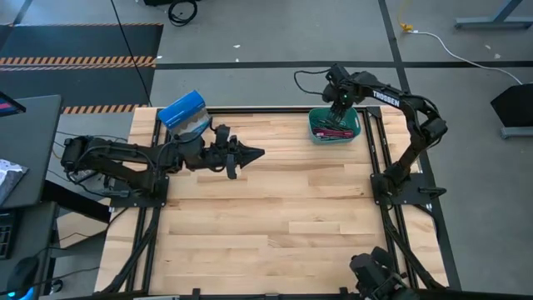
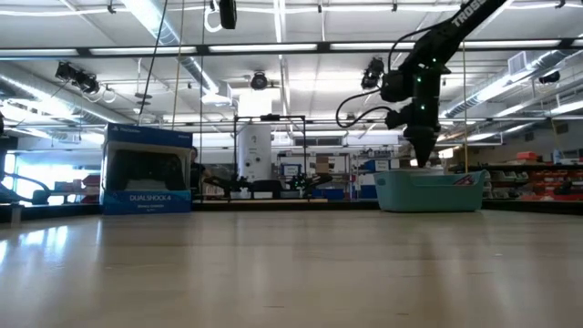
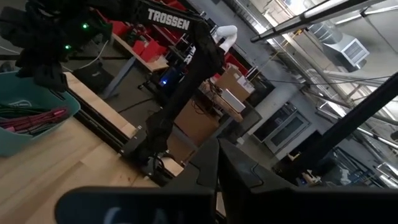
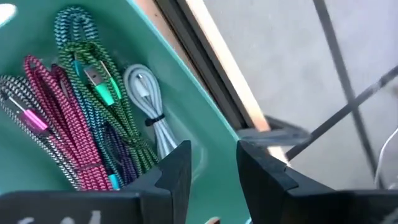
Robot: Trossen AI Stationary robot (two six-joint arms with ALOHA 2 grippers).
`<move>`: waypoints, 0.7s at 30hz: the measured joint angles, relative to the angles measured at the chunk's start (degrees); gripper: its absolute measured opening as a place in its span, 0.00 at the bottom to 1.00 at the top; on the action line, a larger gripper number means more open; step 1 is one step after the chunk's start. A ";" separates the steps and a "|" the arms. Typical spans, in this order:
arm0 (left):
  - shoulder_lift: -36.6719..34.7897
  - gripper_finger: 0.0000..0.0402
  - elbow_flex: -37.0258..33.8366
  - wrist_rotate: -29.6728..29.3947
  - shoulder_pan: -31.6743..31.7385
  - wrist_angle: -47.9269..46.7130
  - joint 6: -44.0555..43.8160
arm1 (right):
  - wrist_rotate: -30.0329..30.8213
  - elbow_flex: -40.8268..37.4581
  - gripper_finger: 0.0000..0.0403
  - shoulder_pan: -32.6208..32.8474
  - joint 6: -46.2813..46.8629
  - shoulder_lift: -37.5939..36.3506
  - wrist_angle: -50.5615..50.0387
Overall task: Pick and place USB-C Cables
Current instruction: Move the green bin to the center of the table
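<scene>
Several bundled USB-C cables (image 4: 93,112), in maroon, green, teal, purple and silvery-white, lie in a heap on the floor of the teal bin (image 4: 186,93); they also show as cables (image 1: 333,130) and cables (image 3: 31,118). My right gripper (image 4: 214,165) hangs open just over the bin (image 1: 313,125), beside the heap, with nothing between its fingers; it appears too as right gripper (image 1: 340,112) and right gripper (image 2: 424,150). My left gripper (image 1: 254,153) is shut and empty. It hovers level over the table's left half and points toward the right edge; the left wrist view shows its own left gripper (image 3: 217,168).
A blue box (image 1: 183,112) stands at the far left corner, right behind the left arm; it is the box (image 2: 146,169). The bin (image 2: 428,191) sits at the far right corner by the right arm's frame rail. Bare wood fills the middle and near part of the table (image 1: 275,225).
</scene>
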 joint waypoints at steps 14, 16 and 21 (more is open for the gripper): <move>0.02 0.03 0.02 1.38 0.05 2.70 2.47 | -4.06 0.00 0.33 0.46 -14.05 0.42 1.97; 0.02 0.03 0.02 1.32 0.22 2.66 2.60 | -4.06 0.00 0.33 0.55 -14.66 0.62 1.54; 0.02 0.03 0.02 1.29 0.20 2.66 2.57 | -2.26 0.02 0.33 1.33 -16.76 2.50 0.36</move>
